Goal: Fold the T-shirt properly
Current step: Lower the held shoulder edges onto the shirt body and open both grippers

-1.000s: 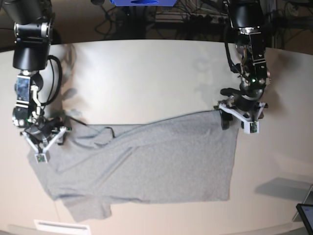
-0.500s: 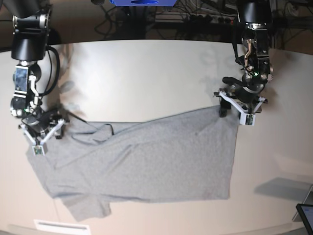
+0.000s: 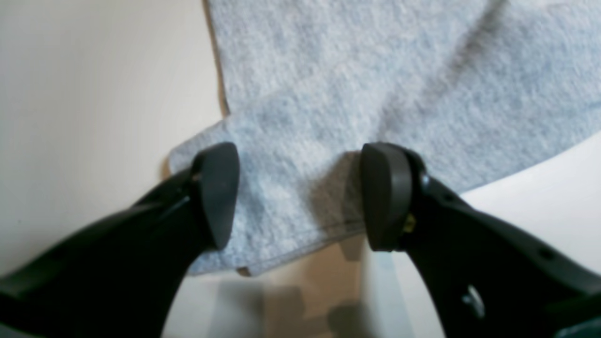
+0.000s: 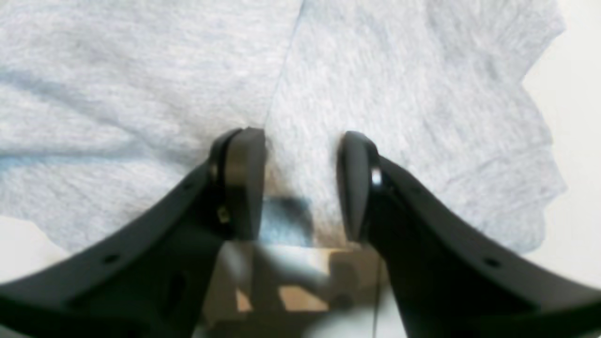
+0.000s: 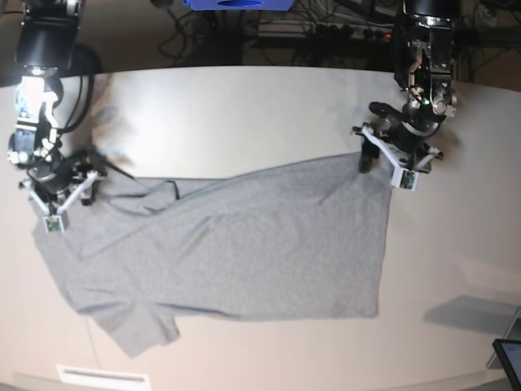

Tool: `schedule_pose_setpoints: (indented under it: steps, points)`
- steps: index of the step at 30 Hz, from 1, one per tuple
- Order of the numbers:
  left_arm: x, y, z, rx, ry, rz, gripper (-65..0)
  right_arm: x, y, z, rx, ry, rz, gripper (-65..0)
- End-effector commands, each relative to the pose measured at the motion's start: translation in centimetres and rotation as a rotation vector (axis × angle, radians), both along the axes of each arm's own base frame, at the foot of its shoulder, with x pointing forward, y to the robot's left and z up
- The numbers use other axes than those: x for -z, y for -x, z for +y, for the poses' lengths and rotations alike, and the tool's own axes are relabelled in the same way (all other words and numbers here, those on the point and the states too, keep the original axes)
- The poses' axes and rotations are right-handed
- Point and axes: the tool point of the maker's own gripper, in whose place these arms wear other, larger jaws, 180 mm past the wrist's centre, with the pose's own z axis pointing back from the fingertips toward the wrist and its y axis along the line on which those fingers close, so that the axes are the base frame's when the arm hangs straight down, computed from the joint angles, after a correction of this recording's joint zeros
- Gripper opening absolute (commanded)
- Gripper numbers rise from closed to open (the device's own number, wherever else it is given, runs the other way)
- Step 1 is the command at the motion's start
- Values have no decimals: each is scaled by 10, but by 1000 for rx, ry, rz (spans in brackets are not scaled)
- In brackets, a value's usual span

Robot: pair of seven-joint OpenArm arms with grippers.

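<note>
The left gripper (image 3: 298, 197) stands with its jaws wide apart, straddling a hemmed corner of the T-shirt (image 5: 244, 252); grey cloth lies between the pads, but they do not pinch it, so it holds nothing that can be seen. The right gripper (image 4: 300, 183) is about half open over the cloth at the opposite corner, one pad beside a seam line; whether its tips press the fabric is hard to tell from the blurred wrist view. In the base view the shirt lies spread on the pale table (image 5: 244, 114), plain side up, its long axis running across from one arm to the other, with a sleeve poking out at the near edge. Each arm sits at a far corner, so the body of the shirt lies toward the camera from both tools, and any fold would likely draw that far edge nearward.
</note>
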Motion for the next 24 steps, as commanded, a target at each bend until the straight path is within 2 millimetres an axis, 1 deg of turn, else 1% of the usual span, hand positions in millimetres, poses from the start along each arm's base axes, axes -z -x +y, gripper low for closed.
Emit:
schedule_pose_setpoints:
  steps: [1, 4, 6, 8, 10, 12, 14, 19, 24]
  points:
    - [1, 6, 12, 0, -48, 27, -257, -4, 2, -13, 10, 40, 15, -386]
    - [3, 11, 17, 0, -61, 39, -257, 2, 12, -17, 20, 41, 33, -386]
    - [7, 20, 19, 14, -74, 62, -257, 1, 13, -22, 35, 42, 32, -386]
    - [4, 22, 17, 23, -77, 56, -257, 3, 18, -21, 31, 45, 39, -386]
    - [2, 28, 16, 25, -80, 57, -257, 1, 19, -20, 25, 49, 32, -386]
    - [-3, 28, 14, 35, -81, 45, -257, -6, 17, -18, 17, 55, 13, -386]
    - [-9, 26, 10, 44, -81, 28, -257, -8, 19, -17, 12, 59, 8, -386]
    - [-11, 25, 9, 48, -81, 20, -257, -15, 21, -15, 3, 72, 17, -386]
    - [-26, 18, 2, 65, -82, -21, -257, -28, 15, -12, -7, 82, -18, -386]
